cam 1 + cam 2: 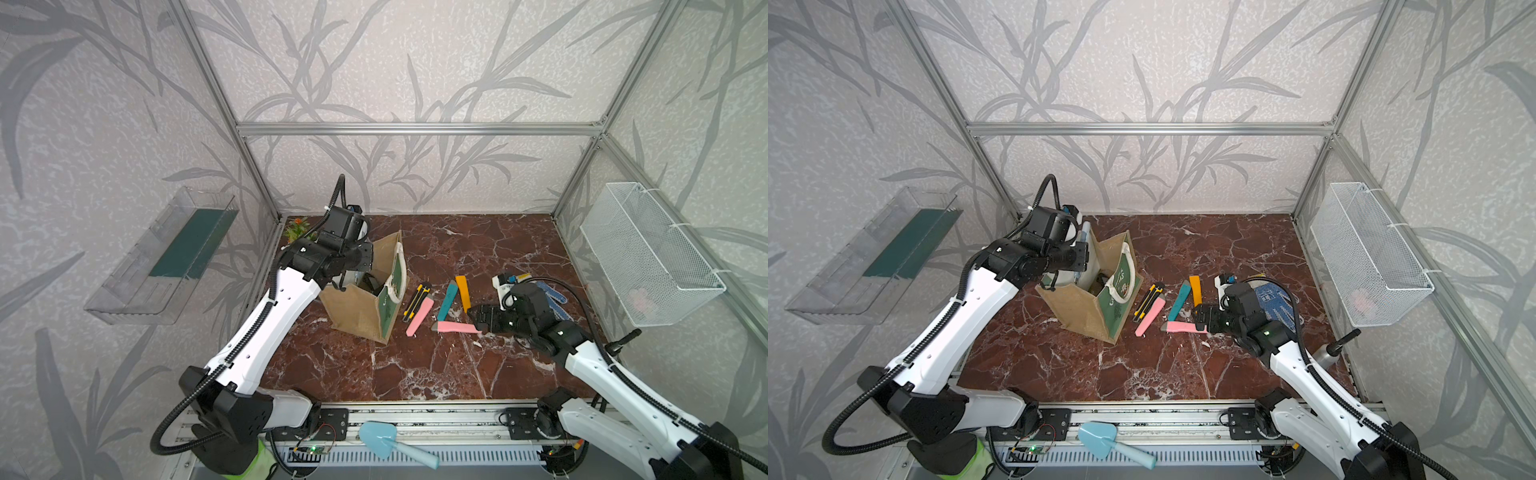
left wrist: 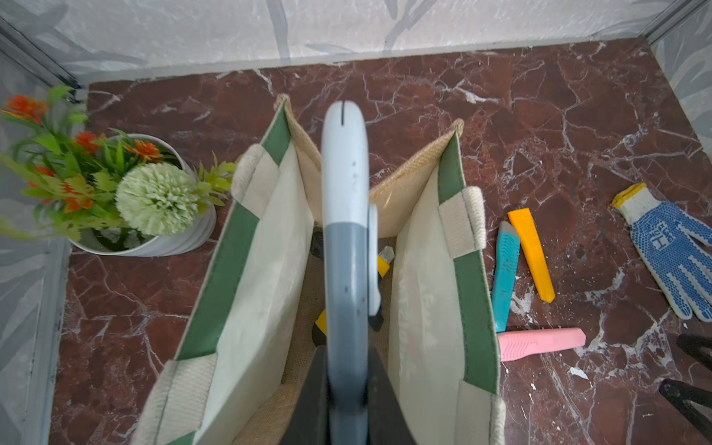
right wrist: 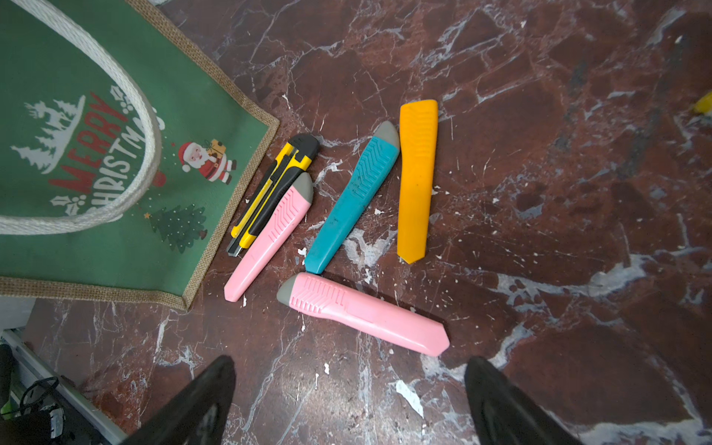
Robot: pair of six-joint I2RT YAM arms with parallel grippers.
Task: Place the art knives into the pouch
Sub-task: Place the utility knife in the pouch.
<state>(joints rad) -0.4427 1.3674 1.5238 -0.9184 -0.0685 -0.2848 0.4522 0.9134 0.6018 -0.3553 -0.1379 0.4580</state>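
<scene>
My left gripper grips the pale-grey-and-slate plastic art knife over the open mouth of the tan jute, green-panelled pouch, so next I'd lower it in and let go, while my right gripper hovers wide-jawed by a pink plastic cutter on the marble top.

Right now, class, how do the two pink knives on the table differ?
The pouch-side pink knife lies against the black-and-yellow knife; the gripper-side pink knife lies apart from it. The pouch-side pink knife runs along the pouch edge; the gripper-side pink knife lies crosswise before the open right gripper. Both are pink with grey tips, flat on the table, unheld.
</scene>
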